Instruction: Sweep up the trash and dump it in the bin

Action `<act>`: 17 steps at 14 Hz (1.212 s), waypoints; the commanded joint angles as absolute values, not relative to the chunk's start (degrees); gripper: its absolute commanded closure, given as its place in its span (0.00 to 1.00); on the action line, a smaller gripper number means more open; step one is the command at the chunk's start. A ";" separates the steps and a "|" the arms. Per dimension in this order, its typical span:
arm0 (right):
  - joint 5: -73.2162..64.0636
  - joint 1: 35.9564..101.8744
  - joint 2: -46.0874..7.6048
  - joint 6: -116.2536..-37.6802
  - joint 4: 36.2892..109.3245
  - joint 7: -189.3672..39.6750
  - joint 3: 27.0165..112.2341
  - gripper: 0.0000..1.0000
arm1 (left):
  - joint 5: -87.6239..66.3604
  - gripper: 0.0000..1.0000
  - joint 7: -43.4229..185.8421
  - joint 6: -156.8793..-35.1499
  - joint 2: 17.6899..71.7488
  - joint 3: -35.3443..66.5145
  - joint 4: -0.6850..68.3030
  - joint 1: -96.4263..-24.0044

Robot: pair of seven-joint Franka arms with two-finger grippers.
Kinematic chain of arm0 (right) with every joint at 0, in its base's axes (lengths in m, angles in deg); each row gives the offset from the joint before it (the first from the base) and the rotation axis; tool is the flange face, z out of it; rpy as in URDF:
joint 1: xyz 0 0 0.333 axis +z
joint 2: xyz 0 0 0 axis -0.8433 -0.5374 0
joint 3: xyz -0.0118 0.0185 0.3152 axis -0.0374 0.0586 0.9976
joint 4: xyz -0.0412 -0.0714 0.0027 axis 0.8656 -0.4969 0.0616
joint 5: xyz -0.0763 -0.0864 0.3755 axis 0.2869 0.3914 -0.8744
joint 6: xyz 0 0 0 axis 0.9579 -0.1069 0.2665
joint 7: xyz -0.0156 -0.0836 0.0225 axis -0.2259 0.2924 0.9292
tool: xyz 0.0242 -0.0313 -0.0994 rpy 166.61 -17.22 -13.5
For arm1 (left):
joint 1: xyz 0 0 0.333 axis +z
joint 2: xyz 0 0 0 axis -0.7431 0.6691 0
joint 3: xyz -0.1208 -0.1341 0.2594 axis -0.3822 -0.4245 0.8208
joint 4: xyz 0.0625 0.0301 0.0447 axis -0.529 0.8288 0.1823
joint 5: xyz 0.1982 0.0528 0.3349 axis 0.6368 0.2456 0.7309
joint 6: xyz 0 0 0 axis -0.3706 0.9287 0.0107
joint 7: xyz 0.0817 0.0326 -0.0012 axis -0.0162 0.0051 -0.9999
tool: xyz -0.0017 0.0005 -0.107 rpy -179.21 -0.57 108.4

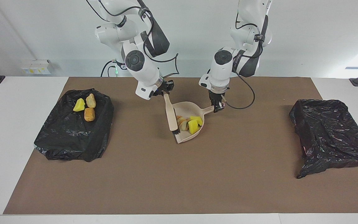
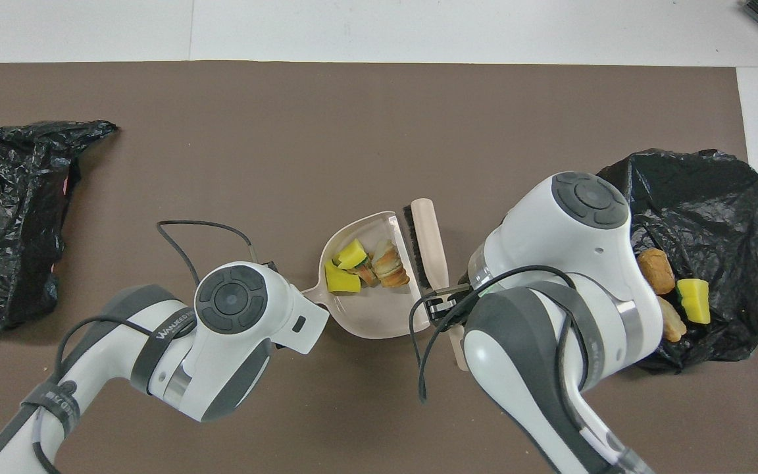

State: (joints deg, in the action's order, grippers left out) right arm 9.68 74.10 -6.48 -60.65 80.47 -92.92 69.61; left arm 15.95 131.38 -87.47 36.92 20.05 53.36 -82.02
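Left pincer (image 1: 217, 107) clamped on dustpan (image 1: 187, 124) handle to steady it; right pincer (image 1: 166, 90) gripping brush (image 1: 170, 113), walling trash (image 1: 190, 123) inside, mid-bench.

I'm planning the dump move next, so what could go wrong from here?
1. The trash pieces are heaped by the dustpan's open lip; tilting it during the lift may spill them.
2. The left gripper holds only the handle tip, so the loaded pan might rotate.
3. The brush, held by the right gripper, leans over the pan edge and could snag it.
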 commanded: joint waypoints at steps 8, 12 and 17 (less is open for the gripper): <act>14.33 77.26 11.39 -51.41 90.95 -104.80 70.69 1.00 | 9.24 1.00 145.97 -81.83 37.12 19.84 47.49 -72.53; 11.17 81.20 10.34 -55.59 95.53 -106.83 70.69 1.00 | 8.53 1.00 152.28 -74.98 37.12 19.93 41.61 -66.56; 6.50 86.74 7.80 -65.09 98.43 -112.18 70.69 1.00 | 7.21 1.00 161.70 -65.49 38.34 19.93 32.04 -56.10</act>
State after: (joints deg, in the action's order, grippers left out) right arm 7.98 84.13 8.62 -61.72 97.34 -109.32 70.85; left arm 8.69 158.92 -69.55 36.96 20.45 36.99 -59.29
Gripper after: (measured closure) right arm 0.736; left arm 0.674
